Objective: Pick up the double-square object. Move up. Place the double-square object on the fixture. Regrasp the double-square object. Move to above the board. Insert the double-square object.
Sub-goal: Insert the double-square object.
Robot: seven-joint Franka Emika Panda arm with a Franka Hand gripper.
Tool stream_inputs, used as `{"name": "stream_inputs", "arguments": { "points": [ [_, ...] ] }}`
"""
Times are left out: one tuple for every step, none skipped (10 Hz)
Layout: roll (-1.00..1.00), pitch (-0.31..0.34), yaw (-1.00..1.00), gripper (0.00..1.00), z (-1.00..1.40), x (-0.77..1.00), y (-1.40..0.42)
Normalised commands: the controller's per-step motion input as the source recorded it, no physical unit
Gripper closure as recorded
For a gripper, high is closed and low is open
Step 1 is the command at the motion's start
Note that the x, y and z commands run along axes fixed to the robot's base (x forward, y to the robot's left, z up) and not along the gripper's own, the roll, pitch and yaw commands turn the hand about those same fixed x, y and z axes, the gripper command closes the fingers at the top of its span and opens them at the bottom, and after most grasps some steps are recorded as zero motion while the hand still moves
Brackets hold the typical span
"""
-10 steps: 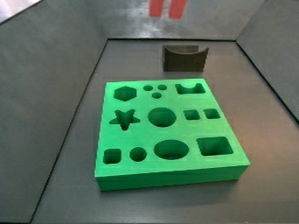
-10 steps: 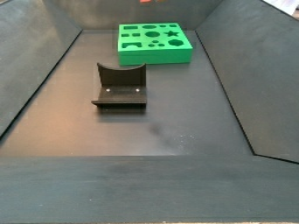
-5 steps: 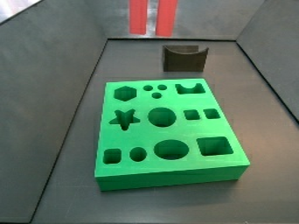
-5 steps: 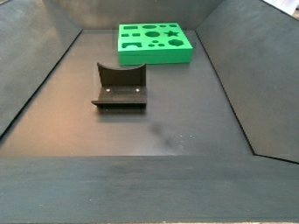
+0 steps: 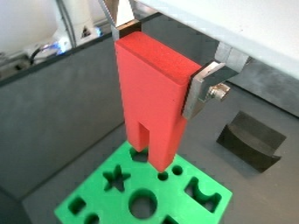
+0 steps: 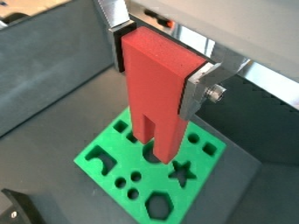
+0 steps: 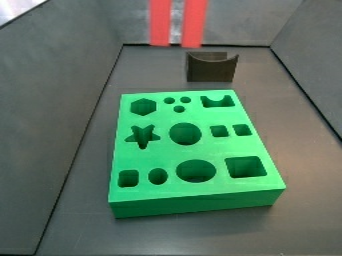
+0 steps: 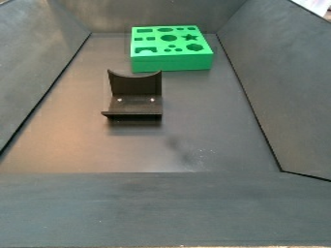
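Observation:
My gripper (image 5: 160,59) is shut on the top end of the double-square object (image 5: 152,96), a red-orange block that hangs upright with its two square prongs pointing down. In both wrist views the silver fingers (image 6: 197,89) press on its two sides, and the prongs hang above the green board (image 6: 140,149). In a side view only the two prongs (image 7: 177,22) show, at the top edge, beyond the board (image 7: 187,152) and above the dark fixture (image 7: 210,66). The gripper itself is out of frame there.
The board (image 8: 171,64) lies at one end of a dark walled bin, with the fixture (image 8: 134,97) on the floor beside it. Sloping grey walls (image 7: 67,110) enclose the floor on all sides. In a wrist view the fixture (image 5: 254,140) sits beyond the board (image 5: 176,194).
In a side view the red prongs have come lower into frame and shifted left. The board and fixture have not moved.

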Motion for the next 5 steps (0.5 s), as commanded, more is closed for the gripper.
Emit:
{"name": "stream_inputs", "arguments": {
  "points": [
    [0.00,-0.079,0.38,1.00,-0.05,0.77,-0.04],
    [0.00,-0.091,0.37,1.00,0.00,0.77,-0.06],
    [0.00,-0.064,0.30,1.00,-0.07,0.85,0.00],
    [-0.03,-0.100,0.21,1.00,-0.26,0.87,0.00],
    [-0.02,-0.100,0.17,1.00,-0.44,0.84,0.00]
  ]
}}
